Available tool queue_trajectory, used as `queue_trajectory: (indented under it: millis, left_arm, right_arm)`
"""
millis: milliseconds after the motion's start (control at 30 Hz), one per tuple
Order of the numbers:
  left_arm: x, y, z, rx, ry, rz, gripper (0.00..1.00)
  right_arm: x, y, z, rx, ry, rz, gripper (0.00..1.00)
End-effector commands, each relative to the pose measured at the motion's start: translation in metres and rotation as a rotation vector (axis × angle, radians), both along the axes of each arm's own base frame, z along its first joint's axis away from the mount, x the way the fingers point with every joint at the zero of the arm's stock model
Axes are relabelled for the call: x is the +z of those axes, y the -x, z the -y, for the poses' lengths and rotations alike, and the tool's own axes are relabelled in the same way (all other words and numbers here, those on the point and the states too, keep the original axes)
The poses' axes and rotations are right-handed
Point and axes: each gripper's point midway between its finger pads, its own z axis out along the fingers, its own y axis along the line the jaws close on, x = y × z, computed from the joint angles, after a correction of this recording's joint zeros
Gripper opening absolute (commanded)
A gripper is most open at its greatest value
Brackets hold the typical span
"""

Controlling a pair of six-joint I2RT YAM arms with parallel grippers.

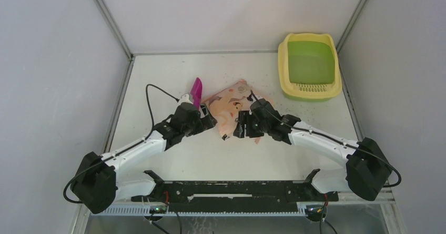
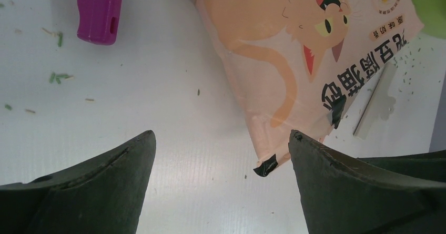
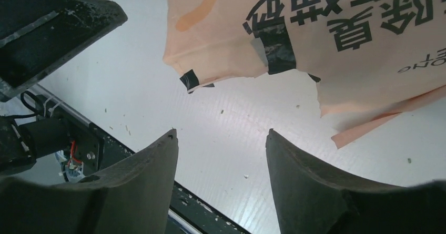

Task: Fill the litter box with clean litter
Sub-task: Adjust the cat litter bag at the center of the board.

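The litter box (image 1: 283, 71), with yellow rim and green basin, stands at the table's far right corner; its basin looks bare. A few loose litter granules (image 2: 58, 77) lie scattered on the table. The peach-pink cat-printed bag (image 1: 231, 108) lies flat mid-table and also shows in the left wrist view (image 2: 294, 50) and the right wrist view (image 3: 326, 39). The magenta scoop (image 1: 196, 92) lies left of the bag, its handle visible (image 2: 100, 10). My left gripper (image 1: 208, 121) (image 2: 221, 136) is open and empty at the bag's near left corner. My right gripper (image 1: 243, 129) (image 3: 221, 134) is open and empty at the bag's near edge.
A black rail (image 1: 231, 192) runs along the near table edge. Grey walls close in on both sides and at the back. A small white strip (image 2: 373, 105) lies beside the bag. The left arm's finger (image 3: 47, 29) shows close by in the right wrist view.
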Motion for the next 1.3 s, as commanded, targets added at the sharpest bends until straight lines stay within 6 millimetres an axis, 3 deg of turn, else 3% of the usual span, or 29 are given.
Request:
queue_trajectory:
  millis: [0,67,200,333,433,500,633,733,967,1167,1267]
  left_arm:
    - [0.021,-0.01,0.005,0.02,0.033,0.053,1.0]
    - [0.022,-0.012,0.006,0.018,0.027,0.056,1.0]
    - [0.036,-0.022,0.023,-0.051,0.032,0.065,0.99]
    - [0.06,-0.034,0.05,-0.142,0.031,0.078,0.87]
    - [0.067,-0.046,0.065,-0.181,0.021,0.081,0.67]
    - [0.066,-0.055,0.074,-0.199,0.009,0.071,0.57]
    - [0.057,-0.073,0.092,-0.229,-0.015,0.038,0.47]
    - [0.044,-0.082,0.104,-0.259,-0.031,-0.003,0.45]
    - [0.005,-0.095,0.11,-0.27,-0.107,-0.066,0.44]
    - [-0.034,-0.093,0.111,-0.275,-0.146,-0.13,0.42]
    - [-0.043,-0.097,0.104,-0.247,-0.186,-0.13,0.42]
  right_arm:
    - [0.017,-0.005,-0.014,-0.075,-0.126,0.007,0.73]
    - [0.009,-0.004,-0.021,-0.119,-0.188,-0.029,0.77]
    - [0.01,-0.013,-0.013,-0.196,-0.194,-0.01,0.72]
    - [0.016,-0.031,0.035,-0.311,-0.113,0.045,0.69]
    - [0.028,-0.056,0.078,-0.359,-0.122,0.082,0.69]
    - [0.045,-0.075,0.095,-0.333,-0.148,0.175,0.7]
    - [0.061,-0.108,0.12,-0.305,-0.144,0.324,0.7]
    - [0.044,-0.121,0.128,-0.306,-0.132,0.288,0.7]
    - [0.003,-0.12,0.124,-0.32,-0.163,0.251,0.68]
    - [-0.006,-0.123,0.128,-0.298,-0.136,0.318,0.65]
    - [-0.011,-0.127,0.133,-0.308,-0.111,0.327,0.65]
